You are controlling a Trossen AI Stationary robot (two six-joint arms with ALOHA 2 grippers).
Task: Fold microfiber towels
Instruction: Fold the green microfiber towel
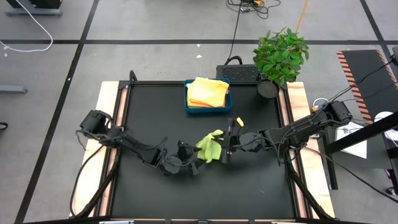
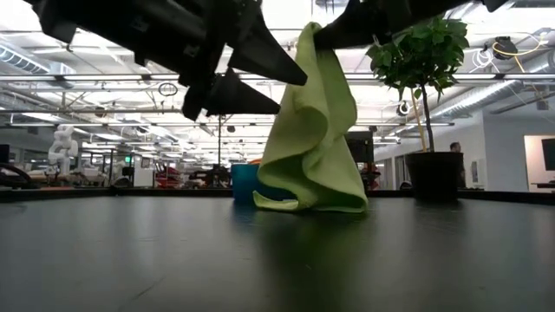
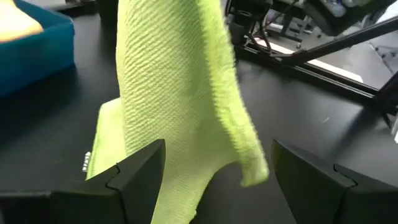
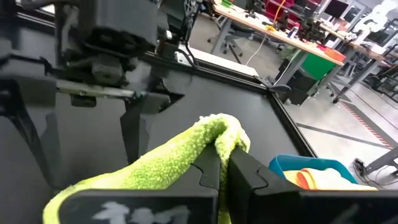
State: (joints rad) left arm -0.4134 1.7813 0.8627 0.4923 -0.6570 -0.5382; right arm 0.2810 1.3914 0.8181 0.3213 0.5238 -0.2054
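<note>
The right end effector pinches the lime green towel at centre frame, lifting it so its hem drags on the counter; the left end effector, spread wide, flanks the hanging edge; next it likely must close there; which corner is hidden.

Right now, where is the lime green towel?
The lime green towel hangs mid-table in the high view, pinched at its top by the right pincer, its lower edge on the table, with the open left pincer beside it, in front of the blue tray.
</note>
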